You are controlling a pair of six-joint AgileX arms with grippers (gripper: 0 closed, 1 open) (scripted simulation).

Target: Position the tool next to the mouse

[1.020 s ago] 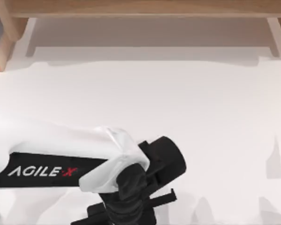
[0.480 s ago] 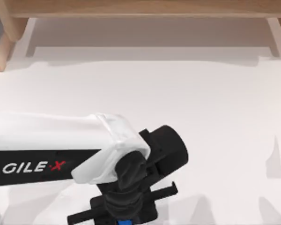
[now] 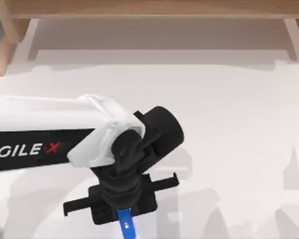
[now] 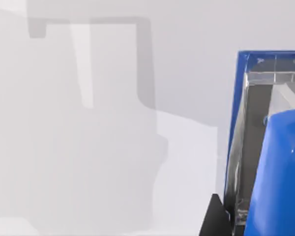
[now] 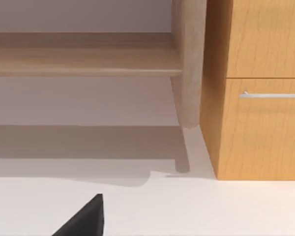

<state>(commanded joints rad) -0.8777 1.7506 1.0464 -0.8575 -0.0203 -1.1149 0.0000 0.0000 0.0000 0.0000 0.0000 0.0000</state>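
Now, item one: left gripper (image 3: 125,223), at the lower middle of the top view, pointing toward that view's near edge, its black body and crossbar under the white AgileX forearm. Compared with the picture a second earlier, the arm has drawn back toward the table's middle and left, so the wrist that sat against the near edge now lies clear of it. Item two: the tool (image 3: 126,226), a slim bright blue rod, protruding from beneath the gripper body; half a second earlier only a sliver of blue showed, and more of it is exposed now. The left wrist view gives the same blue object (image 4: 278,172) close up, with a glassy part edged in blue, held over the white table (image 3: 229,129). Grip state: the fingers themselves are hidden under the body, but the rod travels with the wrist, so the gripper is judged to be pinching the tool. Item three: right arm, parked; its wrist view looks at a wooden shelf (image 5: 83,59) and a drawer front (image 5: 265,93), with one dark fingertip (image 5: 86,219) at the frame's edge, and whether its fingers are spread or pressed together cannot be told. Item four: mouse, not located. Assessment: the tool is lifted and in transit; placement beside the mouse remains to be done.
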